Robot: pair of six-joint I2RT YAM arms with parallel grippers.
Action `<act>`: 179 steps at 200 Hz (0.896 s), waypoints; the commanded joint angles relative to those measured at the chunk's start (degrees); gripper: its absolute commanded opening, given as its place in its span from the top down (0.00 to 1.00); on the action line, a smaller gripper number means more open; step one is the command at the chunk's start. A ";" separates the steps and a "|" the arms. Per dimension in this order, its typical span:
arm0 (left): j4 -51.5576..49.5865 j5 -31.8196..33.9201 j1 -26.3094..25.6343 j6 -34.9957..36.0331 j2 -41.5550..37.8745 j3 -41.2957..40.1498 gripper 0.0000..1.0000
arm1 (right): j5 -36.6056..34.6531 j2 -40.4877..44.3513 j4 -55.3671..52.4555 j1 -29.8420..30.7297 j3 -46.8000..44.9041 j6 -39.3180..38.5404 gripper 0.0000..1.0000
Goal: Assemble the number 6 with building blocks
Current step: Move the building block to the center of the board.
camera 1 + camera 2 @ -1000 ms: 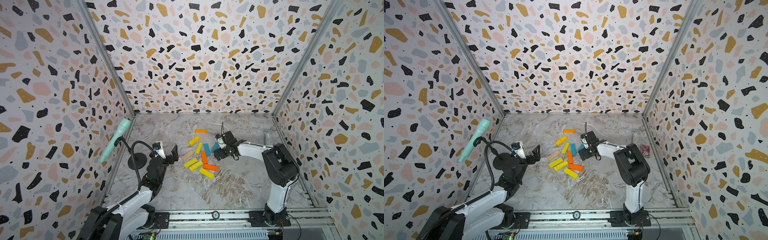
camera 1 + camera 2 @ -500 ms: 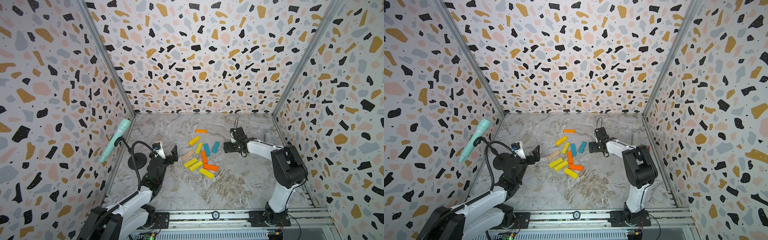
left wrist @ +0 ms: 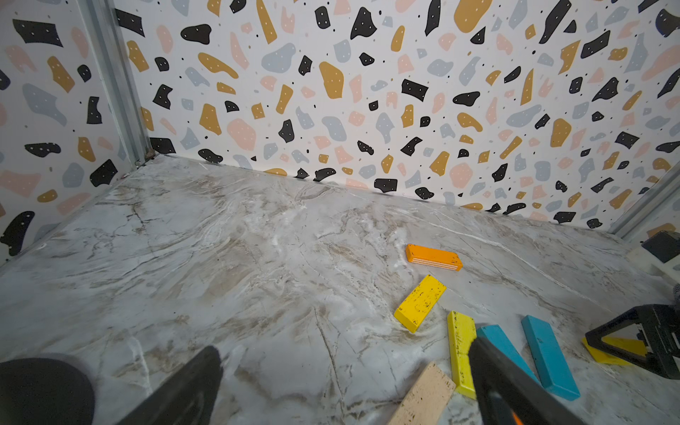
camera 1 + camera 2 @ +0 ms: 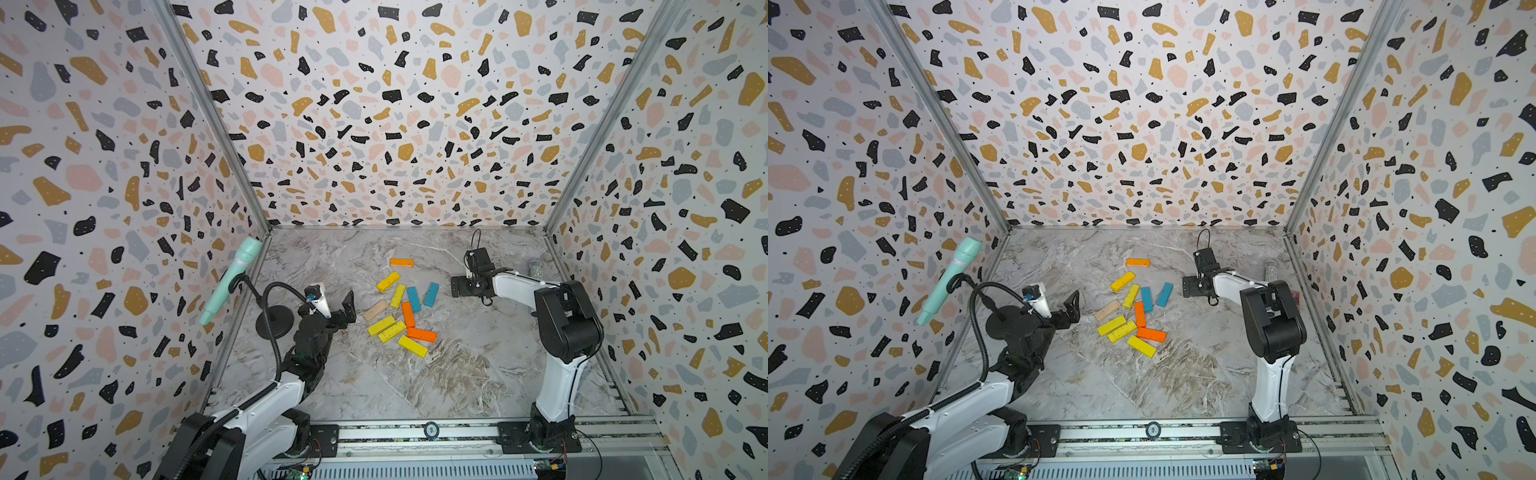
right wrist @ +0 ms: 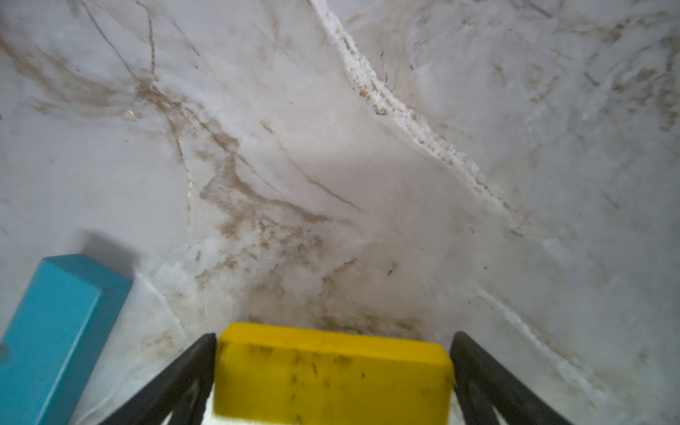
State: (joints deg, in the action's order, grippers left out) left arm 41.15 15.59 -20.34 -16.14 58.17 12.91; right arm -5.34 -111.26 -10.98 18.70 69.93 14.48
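Step, apparently: block transfer. Right gripper (image 4: 460,286), right of centre in a top view, fingers wide, yellow block (image 5: 331,371) between them. Left gripper (image 4: 334,297) spread, empty. Other building blocks (image 4: 399,307) loose mid-frame. Next, likely: grip yellow block, lift.

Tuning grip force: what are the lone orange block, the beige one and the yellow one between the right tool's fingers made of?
Yellow block: likely wood, matte paint, dark chipped specks.
Orange block: painted, pale stripes along its side, possibly plywood layers or grooves.
Beige block: unpainted, looks like bare wood, speckled matte face.
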 commanded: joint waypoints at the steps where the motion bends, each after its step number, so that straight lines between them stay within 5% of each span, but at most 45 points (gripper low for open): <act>1: 1.79 0.93 -0.23 -0.21 -0.69 0.98 0.00 | -1.47 -0.42 -1.70 -0.25 1.93 -0.59 0.01; 89: 1.83 0.93 -0.21 -0.23 -0.60 1.01 0.01 | -1.93 8.35 -0.79 0.02 0.00 -1.33 0.01; 120: 1.79 0.74 -0.23 -0.32 -0.42 1.09 0.00 | 3.73 15.51 0.83 1.28 -3.49 1.74 0.00; 179: 1.44 0.27 -0.23 -0.58 -0.51 1.20 0.01 | 6.28 16.61 1.77 3.10 -8.11 4.85 0.21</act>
State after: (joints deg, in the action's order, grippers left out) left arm 41.10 15.57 -20.34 -16.16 58.17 12.91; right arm -2.00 -93.93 -8.64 20.67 63.77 16.99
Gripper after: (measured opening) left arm 0.995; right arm 0.795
